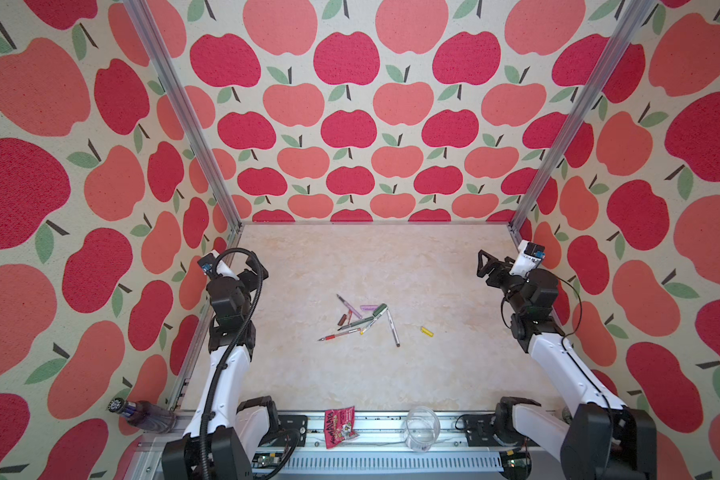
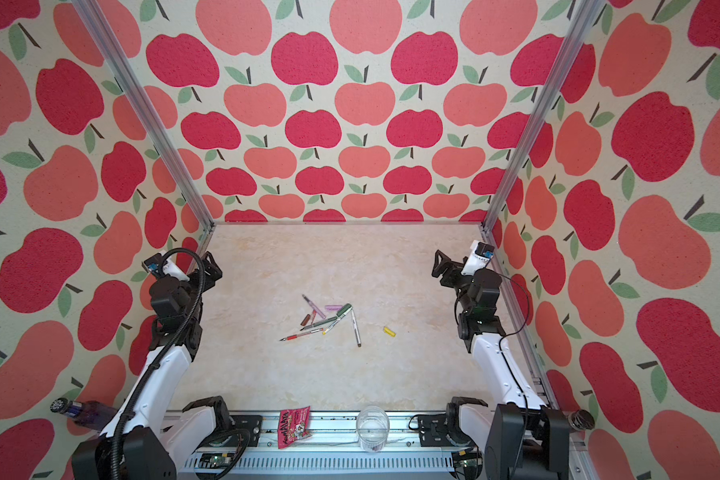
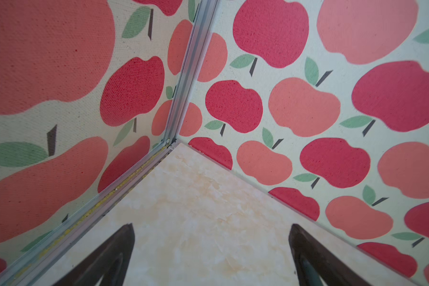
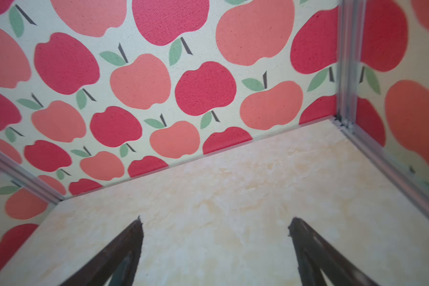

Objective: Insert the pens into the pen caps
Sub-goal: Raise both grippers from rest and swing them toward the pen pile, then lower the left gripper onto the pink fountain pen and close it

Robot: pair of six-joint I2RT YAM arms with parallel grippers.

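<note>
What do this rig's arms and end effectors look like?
The left arm and right arm are white with black joints. A black corrugated conduit runs along the left; a thin black cable along the right. The left end effector and right end effector have dark tapering fingers.

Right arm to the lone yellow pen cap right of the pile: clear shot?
Probably yes. The short yellow plastic pen cap lies alone on bare marbled tabletop, apart from the pen pile, towards the right hand, which is open and empty; nothing stands between.
</note>
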